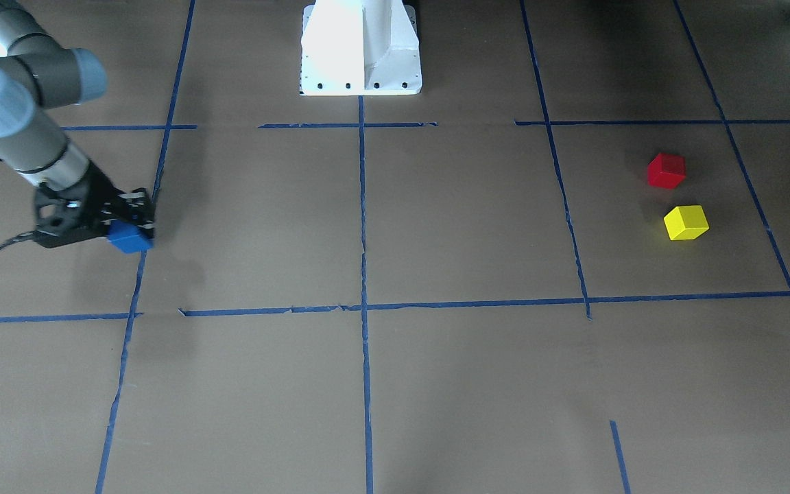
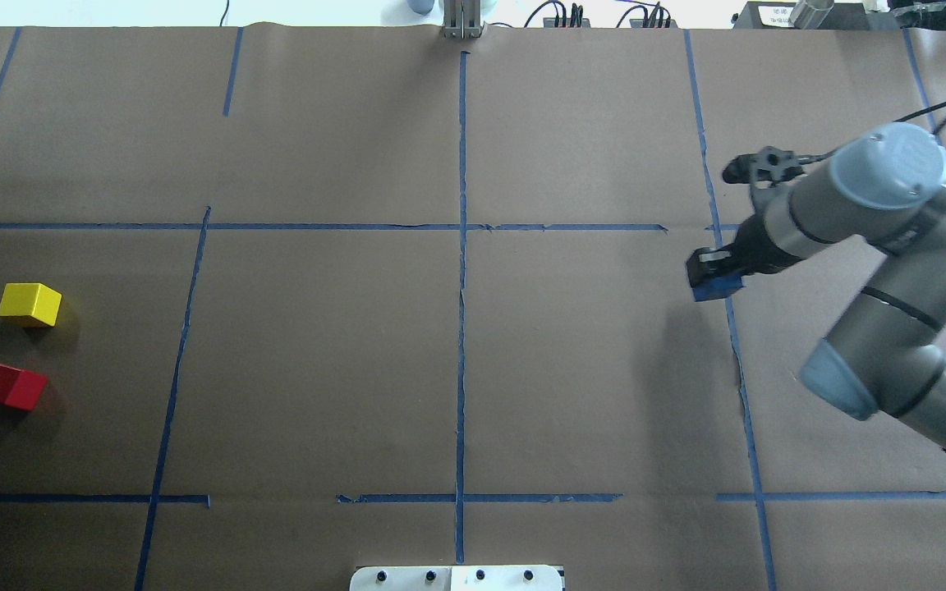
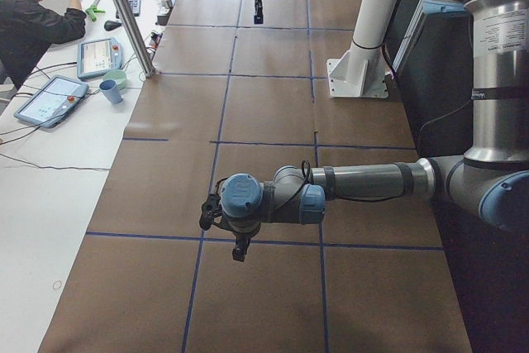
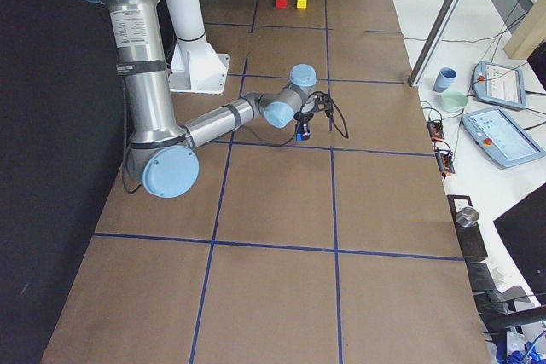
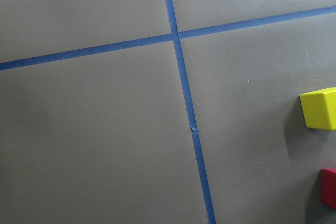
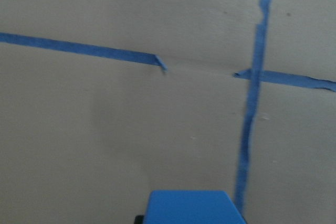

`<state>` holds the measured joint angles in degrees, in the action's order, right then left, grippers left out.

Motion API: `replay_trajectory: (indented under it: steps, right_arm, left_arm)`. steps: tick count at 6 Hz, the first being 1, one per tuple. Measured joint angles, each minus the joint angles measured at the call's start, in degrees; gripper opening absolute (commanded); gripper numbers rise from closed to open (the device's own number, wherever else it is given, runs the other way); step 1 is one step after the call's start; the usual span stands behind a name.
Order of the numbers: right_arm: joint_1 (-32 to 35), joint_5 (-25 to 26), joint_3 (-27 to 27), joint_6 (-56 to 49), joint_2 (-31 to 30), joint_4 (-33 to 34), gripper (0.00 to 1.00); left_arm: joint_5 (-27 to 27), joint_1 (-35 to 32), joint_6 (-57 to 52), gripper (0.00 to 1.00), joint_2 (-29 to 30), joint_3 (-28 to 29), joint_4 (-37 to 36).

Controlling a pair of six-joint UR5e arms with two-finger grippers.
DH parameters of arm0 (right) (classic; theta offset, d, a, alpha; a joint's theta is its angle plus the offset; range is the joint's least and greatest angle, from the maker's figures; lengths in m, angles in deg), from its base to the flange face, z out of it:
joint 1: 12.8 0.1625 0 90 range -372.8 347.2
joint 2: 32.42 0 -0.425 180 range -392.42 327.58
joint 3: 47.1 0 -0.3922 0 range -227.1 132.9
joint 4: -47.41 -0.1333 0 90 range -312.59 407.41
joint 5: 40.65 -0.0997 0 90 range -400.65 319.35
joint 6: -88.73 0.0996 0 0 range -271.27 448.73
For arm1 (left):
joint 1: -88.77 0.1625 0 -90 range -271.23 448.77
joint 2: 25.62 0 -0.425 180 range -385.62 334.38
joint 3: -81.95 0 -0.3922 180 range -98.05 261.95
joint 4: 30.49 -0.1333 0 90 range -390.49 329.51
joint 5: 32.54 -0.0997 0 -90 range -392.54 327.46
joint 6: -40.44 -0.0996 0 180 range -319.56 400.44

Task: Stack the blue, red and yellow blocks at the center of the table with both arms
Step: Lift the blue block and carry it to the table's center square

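My right gripper [image 1: 129,230] is shut on the blue block [image 1: 127,237] and holds it low over the brown paper on the robot's right side, beside a blue tape line. It also shows in the overhead view [image 2: 715,279] and the exterior right view [image 4: 301,132]. The block's top fills the bottom edge of the right wrist view [image 6: 194,208]. The red block [image 2: 11,386] and yellow block [image 2: 29,304] rest side by side at the far left. The left wrist view sees the yellow block [image 5: 319,109] and red block [image 5: 329,187]. My left gripper [image 3: 240,252] shows only in the exterior left view; it is empty, but I cannot tell whether it is open or closed.
The white robot base [image 1: 361,55] stands at the table's robot-side edge. Blue tape lines [image 2: 461,271] cross at the table's middle. An operator [image 3: 33,22] sits beside a side bench with tablets [image 3: 50,98] and a cup [image 3: 111,90].
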<state>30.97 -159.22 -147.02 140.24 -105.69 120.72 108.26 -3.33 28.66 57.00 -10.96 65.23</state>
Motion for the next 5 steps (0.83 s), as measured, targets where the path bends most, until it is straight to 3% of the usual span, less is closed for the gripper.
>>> replay_trajectory:
  steps: [1,3,5]
  right_arm:
    - [-3.77,2.08,2.90,5.03,8.39,4.31,0.00]
    - [-9.07,6.56,14.27,15.56,24.31,6.20,0.00]
    - [-12.46,9.74,21.42,20.95,32.33,7.73,0.00]
  left_arm:
    - [0.00,0.00,0.00,1.00,0.00,-0.14,0.00]
    - [0.00,0.00,0.00,1.00,0.00,-0.18,0.00]
    - [0.00,0.06,0.00,1.00,0.00,-0.10,0.00]
